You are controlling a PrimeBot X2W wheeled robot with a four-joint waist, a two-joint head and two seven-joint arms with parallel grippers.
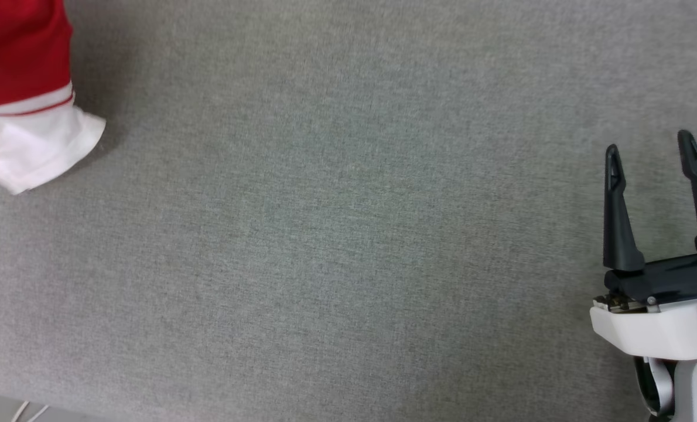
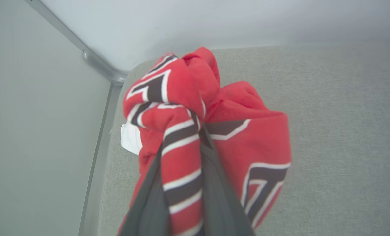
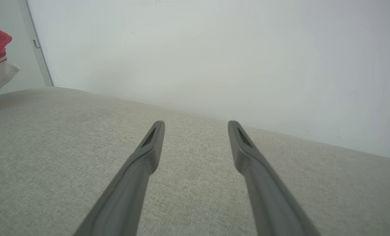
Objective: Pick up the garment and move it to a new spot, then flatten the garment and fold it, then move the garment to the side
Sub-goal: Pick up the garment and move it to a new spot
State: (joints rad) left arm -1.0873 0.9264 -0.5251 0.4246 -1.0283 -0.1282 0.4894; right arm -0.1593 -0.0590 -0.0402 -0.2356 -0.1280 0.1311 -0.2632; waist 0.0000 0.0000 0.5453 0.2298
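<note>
Grey table [image 1: 325, 234]. Near its far-left corner, our left fingers [image 2: 149, 203] pinch bunched garment [image 2: 247, 137], likely for carrying. Right fingers [image 1: 618, 234] wide, empty, near right edge.

Centre: the grey fabric surface [image 1: 337, 234] is seen bare from the middle to the near edge; a gripper could be passed anywhere here.
Far left: blocked by the garment [image 1: 23, 64], bunched, with its white sleeve hanging low. Sleeve contact with the surface cannot be told.
Left arm: the garment is clamped in the left gripper [image 2: 183, 137]; bare surface is left beside it.
Near right: occupied by the right gripper [image 1: 650, 149], jaws spread wide over the surface.
Back limit: passage is stopped by the wall [image 3: 198, 49] at the surface's far edge.
Left limit: closed off by a metal strip [image 2: 98, 64] and a pale panel [image 2: 34, 131].
</note>
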